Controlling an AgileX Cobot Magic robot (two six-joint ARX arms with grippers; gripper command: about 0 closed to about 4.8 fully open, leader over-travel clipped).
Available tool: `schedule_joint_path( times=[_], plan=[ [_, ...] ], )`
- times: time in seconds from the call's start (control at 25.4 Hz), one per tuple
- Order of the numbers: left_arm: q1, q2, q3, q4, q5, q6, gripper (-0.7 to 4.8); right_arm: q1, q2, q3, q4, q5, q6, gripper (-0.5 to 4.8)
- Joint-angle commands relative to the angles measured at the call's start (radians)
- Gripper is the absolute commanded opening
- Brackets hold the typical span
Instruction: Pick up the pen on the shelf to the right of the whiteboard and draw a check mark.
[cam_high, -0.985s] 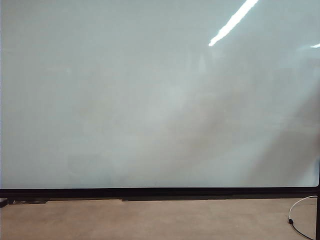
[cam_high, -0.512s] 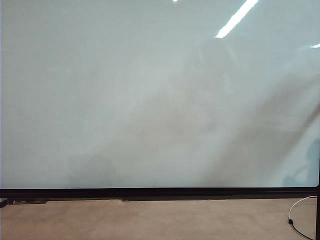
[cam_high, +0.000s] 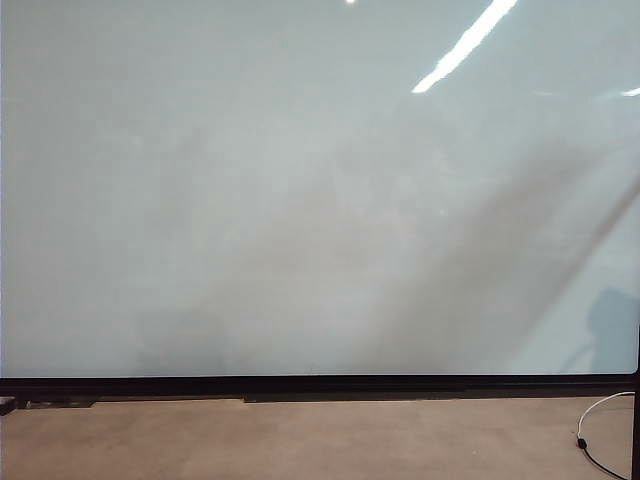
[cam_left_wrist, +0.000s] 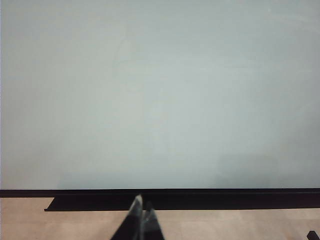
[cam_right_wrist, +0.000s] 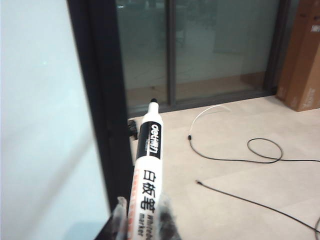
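Slim white marker pen (cam_right_wrist: 148, 165) with black print along its barrel and a dark pointed tip, grasped at its rear end by the right end effector (cam_right_wrist: 142, 220), beside the black side frame of the large glossy pale whiteboard (cam_high: 300, 200). The board surface shows no mark. Left end effector (cam_left_wrist: 140, 220), fingertips clenched together, points at the board's black bottom frame. Black cables (cam_right_wrist: 235, 155) lie on the pale floor (cam_right_wrist: 240, 130).

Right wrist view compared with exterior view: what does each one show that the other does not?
Only the right wrist view shows the pen, held in the shut jaws of the right gripper, plus glass doors. Only the exterior view shows the whiteboard's full blank face, with no check mark, and its bottom frame. Both show the whiteboard and the floor.
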Motion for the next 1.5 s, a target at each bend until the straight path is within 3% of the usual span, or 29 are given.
schedule_joint_path(
  times=[0.04, 0.16, 0.32, 0.63, 0.87, 1.22, 1.5],
  plan=[
    [0.000, 0.000, 0.003, 0.013, 0.000, 0.004, -0.04, 0.034, -0.066, 0.003, -0.102, 0.000, -0.003, -0.07],
    [0.000, 0.000, 0.003, 0.013, 0.000, 0.004, -0.04, 0.071, -0.107, 0.003, -0.167, 0.000, -0.003, -0.07],
    [0.000, 0.000, 0.003, 0.013, 0.000, 0.004, -0.04, 0.200, -0.137, 0.004, -0.225, 0.012, -0.003, -0.07],
    [0.000, 0.000, 0.003, 0.013, 0.000, 0.004, -0.04, 0.406, -0.135, 0.004, -0.254, 0.041, -0.003, -0.07],
    [0.000, 0.000, 0.003, 0.013, 0.000, 0.004, -0.04, 0.508, -0.102, 0.006, -0.251, 0.029, -0.002, -0.07],
    [0.000, 0.000, 0.003, 0.013, 0.000, 0.004, -0.05, 0.537, 0.074, 0.067, -0.179, -0.285, 0.051, -0.07],
    [0.000, 0.000, 0.003, 0.013, 0.000, 0.004, -0.04, 0.560, 0.187, 0.138, -0.169, -0.386, 0.051, -0.07]
  ],
)
